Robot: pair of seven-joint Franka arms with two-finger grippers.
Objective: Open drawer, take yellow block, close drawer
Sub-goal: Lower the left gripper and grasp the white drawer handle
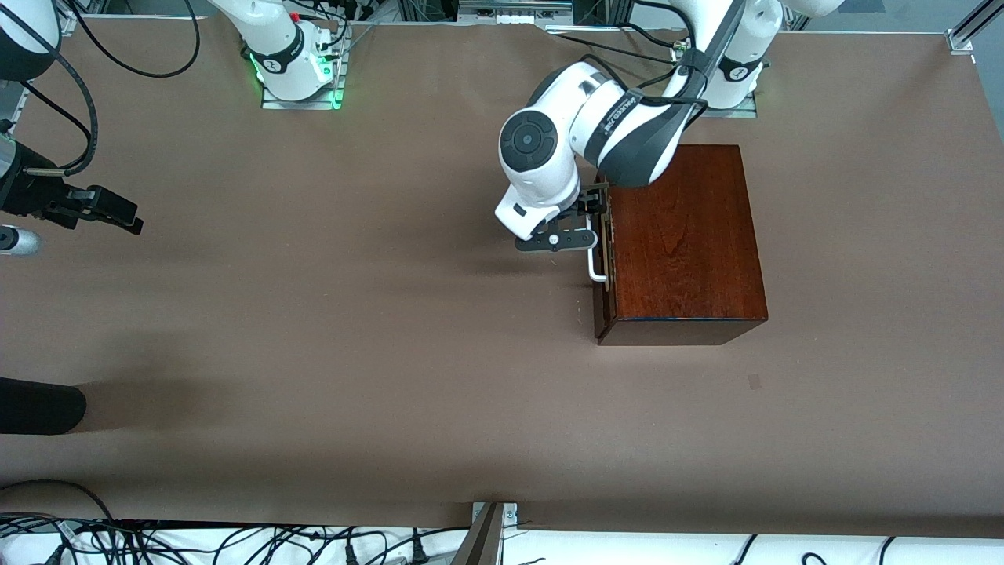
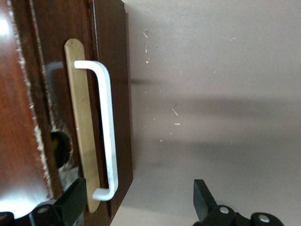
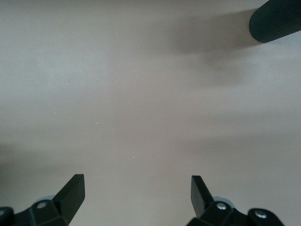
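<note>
Reaching in from its base, the left gripper [image 1: 590, 224] sits at the front of the mahogany box [image 1: 681, 239], its jaws spread wide and holding nothing; in the left wrist view one finger [image 2: 73, 200] lies against the dark front of the drawer [image 2: 110, 70] and the other stands out over the brown table [image 1: 314, 353], with the end of the white loop handle [image 2: 107, 136] between them; the drawer is shut, flush in the box; the yellow block cannot be seen anywhere; the right gripper [image 1: 118, 210] waits at the right arm's end of the table, over bare cloth, jaws likewise wide apart and empty.
</note>
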